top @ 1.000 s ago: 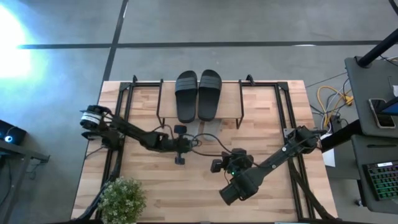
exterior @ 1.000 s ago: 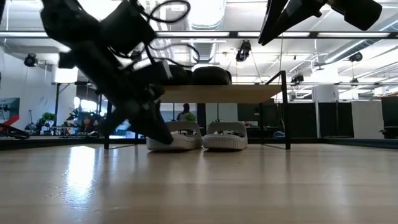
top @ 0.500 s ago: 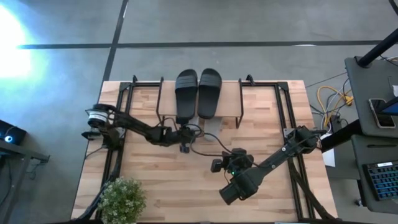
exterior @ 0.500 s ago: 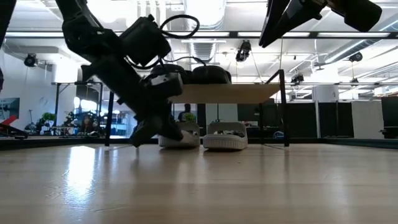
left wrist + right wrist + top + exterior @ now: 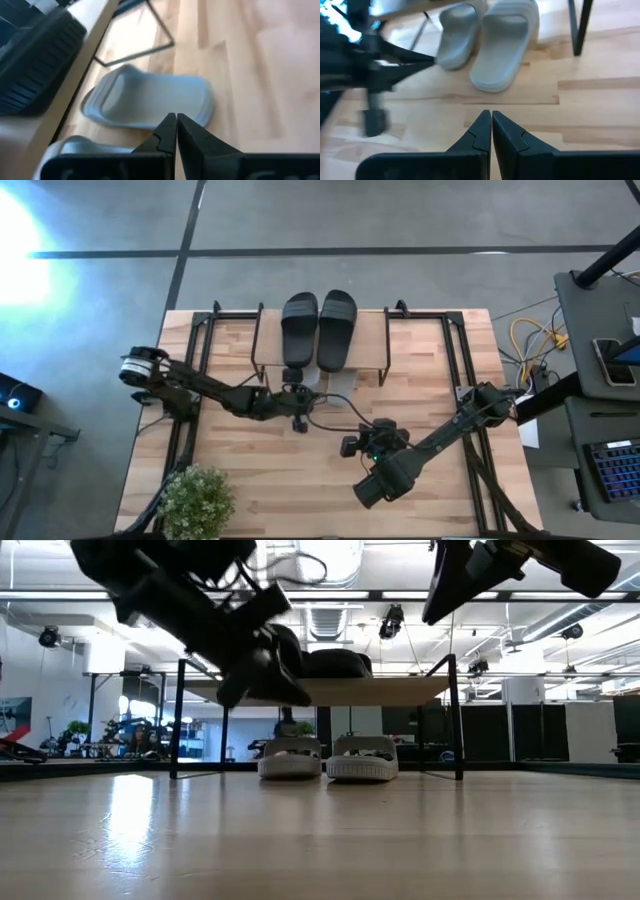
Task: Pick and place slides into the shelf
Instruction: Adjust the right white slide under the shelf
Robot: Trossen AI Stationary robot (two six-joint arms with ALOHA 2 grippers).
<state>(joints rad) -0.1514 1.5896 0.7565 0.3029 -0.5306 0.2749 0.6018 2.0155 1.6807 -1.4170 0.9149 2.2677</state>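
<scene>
A low shelf [image 5: 372,348] with a light wood plank top and thin black wire legs stands at the far middle of a wooden table [image 5: 250,490]. Two black slides [image 5: 318,330] lie side by side on the plank. Two pale grey-green slides [image 5: 327,759] sit side by side on the table under the plank, their near ends poking out from its near edge.

The left arm reaches in from the left edge of the table toward the centre. The left gripper [image 5: 296,396] hangs above the table just in front of the shelf, near the left pale slide, raised to about the height of the plank in the low view. Its jaws are closed together, tips touching, with nothing held.

The right arm comes from the right edge and bends toward the near middle of the table. The right gripper [image 5: 349,446] hangs above the table well apart from the shelf, pointing toward the pale pair. Its jaws are also pressed together and hold nothing.

A small potted plant [image 5: 195,500] stands at the near left corner of the table.
</scene>
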